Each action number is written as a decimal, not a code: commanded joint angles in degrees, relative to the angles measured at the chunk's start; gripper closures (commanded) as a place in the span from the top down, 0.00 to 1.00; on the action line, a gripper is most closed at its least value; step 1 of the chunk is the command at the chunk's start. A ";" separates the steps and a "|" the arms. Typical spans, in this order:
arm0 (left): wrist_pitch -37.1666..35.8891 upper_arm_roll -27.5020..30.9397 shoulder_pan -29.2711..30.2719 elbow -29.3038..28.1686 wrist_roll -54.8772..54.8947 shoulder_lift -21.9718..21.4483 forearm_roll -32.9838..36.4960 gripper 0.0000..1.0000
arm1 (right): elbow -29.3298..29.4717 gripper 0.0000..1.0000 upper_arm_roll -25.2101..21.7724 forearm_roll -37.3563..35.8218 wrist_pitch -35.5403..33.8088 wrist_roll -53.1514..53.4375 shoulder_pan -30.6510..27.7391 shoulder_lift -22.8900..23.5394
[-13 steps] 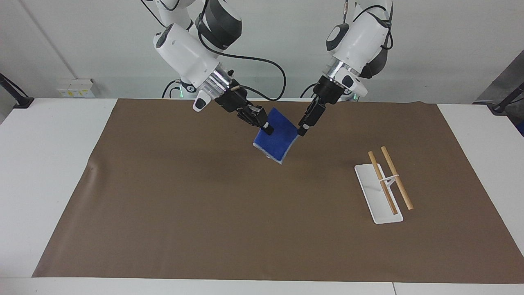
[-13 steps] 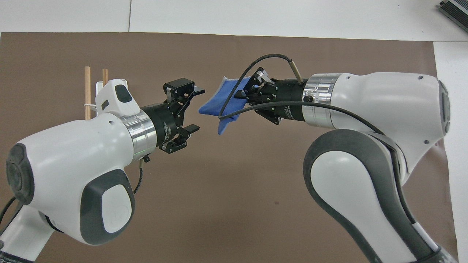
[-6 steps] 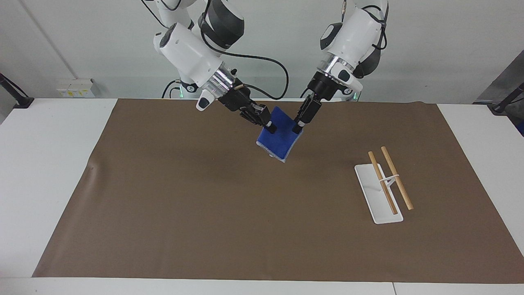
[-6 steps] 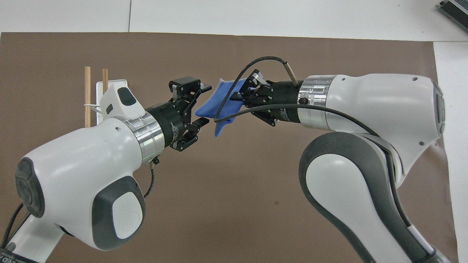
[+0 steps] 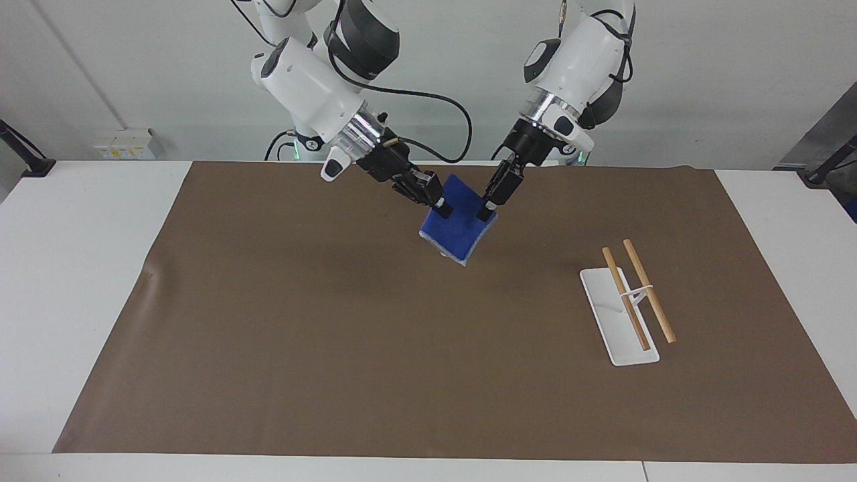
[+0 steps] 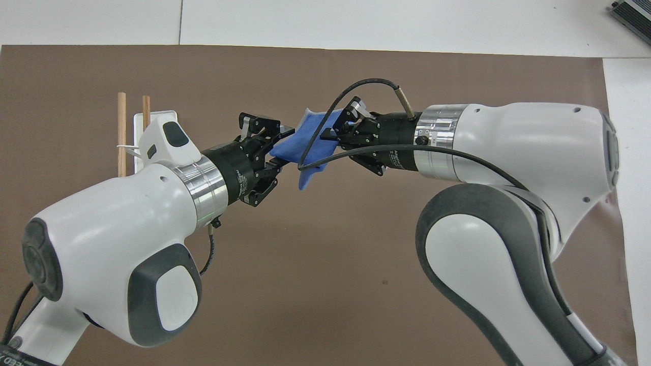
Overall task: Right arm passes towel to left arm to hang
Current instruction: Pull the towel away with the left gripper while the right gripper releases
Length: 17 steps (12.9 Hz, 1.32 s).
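Note:
The blue towel (image 5: 458, 234) hangs in the air over the brown mat, between the two arms. My right gripper (image 5: 440, 209) is shut on the towel's upper edge, at the side toward the right arm. In the overhead view the right gripper (image 6: 330, 133) partly covers the towel (image 6: 292, 147). My left gripper (image 5: 483, 214) is at the towel's other upper corner. From above, the left gripper (image 6: 280, 148) has that corner between its two fingers. They stand on either side of the cloth with a gap still between them.
A white rack base (image 5: 619, 335) with two wooden rods (image 5: 636, 294) stands on the brown mat (image 5: 335, 335) toward the left arm's end. From above the rods (image 6: 122, 127) lie partly under the left arm's wrist. White table borders the mat.
My left gripper has moved in onto the towel's free corner and its fingers have narrowed around it. The right gripper and towel have shifted slightly toward it, then held still.

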 commanded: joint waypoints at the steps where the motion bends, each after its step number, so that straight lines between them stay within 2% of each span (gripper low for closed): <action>1: 0.48 -0.55 0.93 -1.24 1.19 -0.62 -1.15 0.16 | 1.11 0.00 0.34 1.01 -0.06 0.79 -0.17 0.76; 2: 0.30 -0.55 0.93 -1.24 1.80 -0.70 -1.15 0.03 | 1.11 0.00 0.34 0.84 -0.06 0.79 -0.17 0.76; 3: 0.30 -0.55 1.20 -1.33 2.59 -0.70 -1.15 0.00 | 1.03 0.00 0.34 0.75 -0.06 0.79 -0.17 0.76; 9: 0.65 -0.46 1.90 -1.41 7.86 0.52 -1.15 0.00 | 0.94 0.00 0.25 0.40 -0.24 0.35 -0.17 0.67; 11: 0.91 -0.38 2.25 -1.50 10.50 1.14 -1.24 0.00 | 0.76 0.48 0.17 0.31 -0.33 0.44 -0.26 0.59; 12: 1.18 -0.20 2.34 -1.41 11.99 1.58 -1.15 0.00 | 0.59 0.60 0.08 0.22 -0.33 0.26 -0.26 0.24; 13: 1.26 -0.03 3.04 -1.33 13.40 1.84 -1.15 0.00 | 0.32 0.76 -0.01 -0.21 -0.33 0.26 -0.34 0.06; 16: 1.27 2.78 4.01 -1.41 18.49 2.02 -1.06 0.00 | -0.64 1.00 -0.36 -6.17 -1.90 0.61 -1.39 -1.17; 17: 1.27 4.70 4.01 -2.02 19.47 2.19 -1.06 0.00 | -1.52 1.00 -0.36 -10.20 -2.95 0.70 -2.79 -2.65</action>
